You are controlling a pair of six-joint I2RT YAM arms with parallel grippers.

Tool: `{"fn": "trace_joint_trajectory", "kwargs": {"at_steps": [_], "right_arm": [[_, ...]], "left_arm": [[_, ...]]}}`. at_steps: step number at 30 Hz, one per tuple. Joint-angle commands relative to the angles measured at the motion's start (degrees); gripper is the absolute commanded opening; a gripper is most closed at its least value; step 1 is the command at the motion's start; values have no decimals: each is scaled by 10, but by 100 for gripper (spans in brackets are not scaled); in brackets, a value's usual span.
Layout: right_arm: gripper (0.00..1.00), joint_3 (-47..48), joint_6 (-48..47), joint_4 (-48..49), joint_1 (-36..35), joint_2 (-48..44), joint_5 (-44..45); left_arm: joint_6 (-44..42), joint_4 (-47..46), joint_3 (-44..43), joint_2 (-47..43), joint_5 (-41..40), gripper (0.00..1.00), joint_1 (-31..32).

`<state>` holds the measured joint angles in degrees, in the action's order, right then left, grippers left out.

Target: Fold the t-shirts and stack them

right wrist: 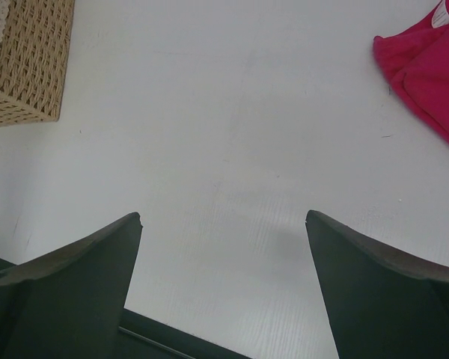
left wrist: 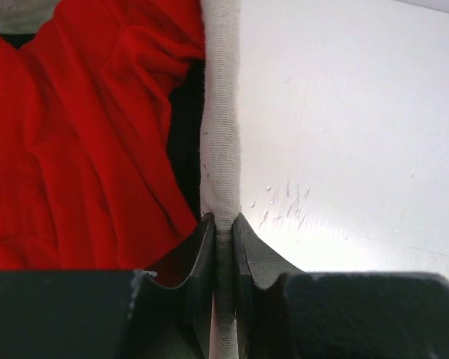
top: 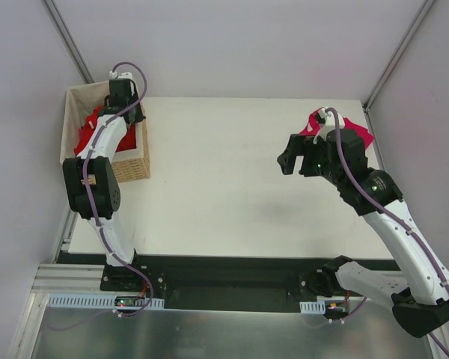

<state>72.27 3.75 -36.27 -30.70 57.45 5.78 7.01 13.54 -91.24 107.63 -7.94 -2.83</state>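
Note:
The bright red t-shirt [top: 90,126] lies crumpled inside the wicker basket [top: 132,169] at the far left; it fills the left of the left wrist view [left wrist: 82,149]. My left gripper [top: 129,111] is shut on the basket's white cloth-lined rim [left wrist: 221,112], which runs between the jaws [left wrist: 223,224]. The magenta-pink t-shirt [top: 359,134] lies folded at the table's far right corner, its white neck label [right wrist: 441,15] showing in the right wrist view [right wrist: 426,75]. My right gripper [top: 288,161] hangs open and empty over the table [right wrist: 224,217], left of the pink shirt.
The white table [top: 224,172] stretches between the basket and the pink shirt. The basket's woven corner shows in the right wrist view [right wrist: 30,60]. Grey walls close in the back and sides.

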Motion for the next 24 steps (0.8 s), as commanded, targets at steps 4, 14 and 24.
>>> {"fn": "trace_joint_trajectory", "kwargs": {"at_steps": [4,14,24], "right_arm": [[96,-4,-16,2,-3,-9,26],[96,-14,-10,27,-14,8,6],[96,-21,-17,29,-16,6,6]], "left_arm": [[-39,19,-14,45,1,38,-11],[-7,19,35,-93,-100,99,-12],[-7,34,48,-191,-133,99,-14]]}}
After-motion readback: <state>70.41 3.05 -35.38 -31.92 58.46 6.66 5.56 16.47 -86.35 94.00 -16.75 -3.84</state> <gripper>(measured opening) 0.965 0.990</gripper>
